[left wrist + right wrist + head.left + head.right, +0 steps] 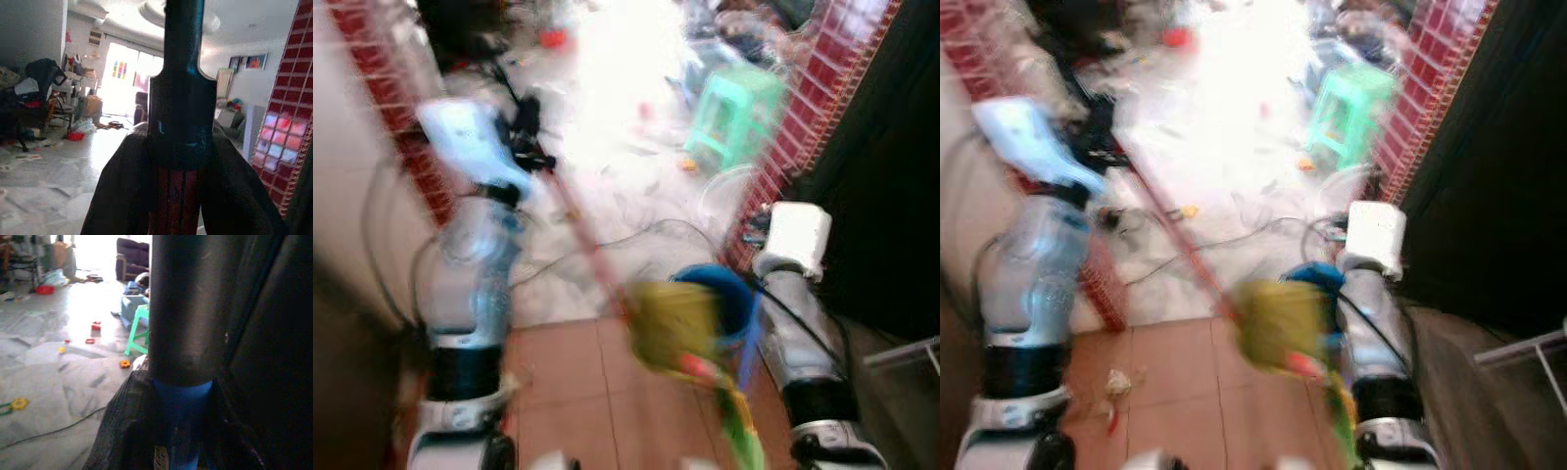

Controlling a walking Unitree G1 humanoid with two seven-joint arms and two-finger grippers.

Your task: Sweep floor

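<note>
Red-handled dustpan [592, 257] slanted across the tiled floor [568, 382], pinched by the left tool [182, 196]; the right tool [181, 431] pinched a blue broom handle [180, 421]. Light, stiff; best held mid-shaft.

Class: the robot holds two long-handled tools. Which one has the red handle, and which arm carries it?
The dustpan, carried by the left gripper: its handle is red. The broom in the right gripper has a blue handle instead.
</note>
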